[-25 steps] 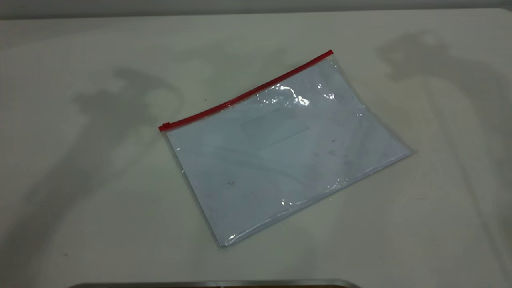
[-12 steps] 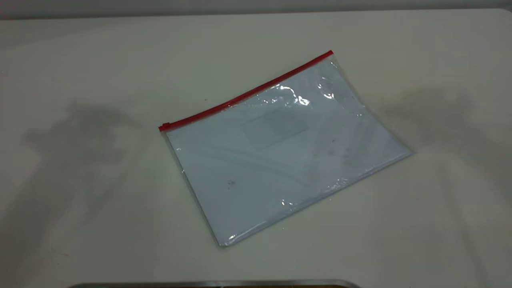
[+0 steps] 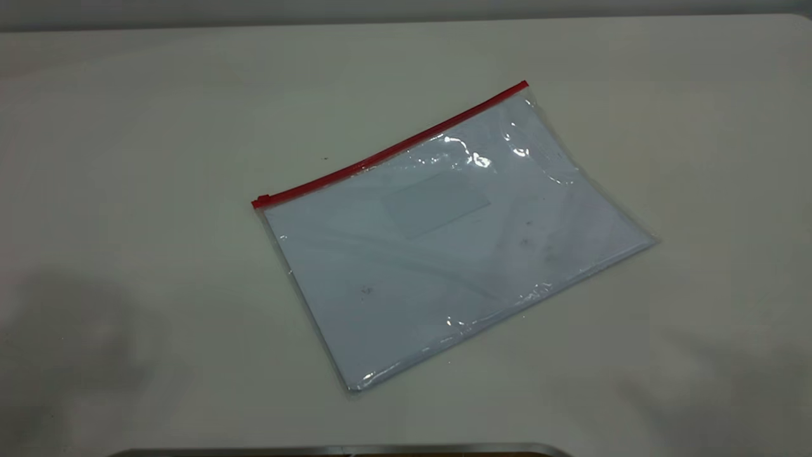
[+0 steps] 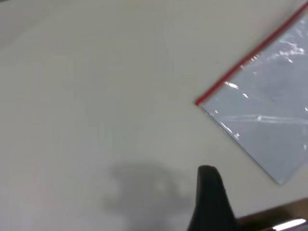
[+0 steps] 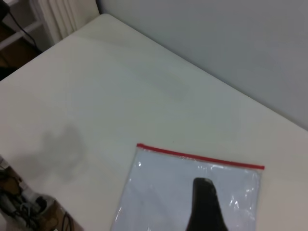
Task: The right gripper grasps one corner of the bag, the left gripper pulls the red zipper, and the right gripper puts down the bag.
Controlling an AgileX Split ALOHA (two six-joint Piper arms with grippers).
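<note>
The bag (image 3: 444, 254) lies flat on the white table, bluish-white and crinkly, with a faint label window. The red zipper (image 3: 390, 150) runs along its far long edge, with the slider tab (image 3: 261, 201) at the left end. Neither gripper shows in the exterior view. In the left wrist view the left gripper (image 4: 208, 169) hangs above bare table, apart from the bag's corner (image 4: 269, 115) and its zipper (image 4: 250, 60), its jaws wide open. In the right wrist view the right gripper (image 5: 203, 182) is high over the bag (image 5: 159, 192), short of the zipper (image 5: 199, 156), jaws open.
A metal edge (image 3: 342, 449) runs along the table's near side and also shows in the left wrist view (image 4: 284, 224). The right wrist view shows a grey wall behind the table, a white ribbed unit (image 5: 62, 14) beyond one corner and cables (image 5: 24, 202) below the edge.
The arm shadows beside the bag have slid outward and toward the near edge of the table. The bag has not moved.
</note>
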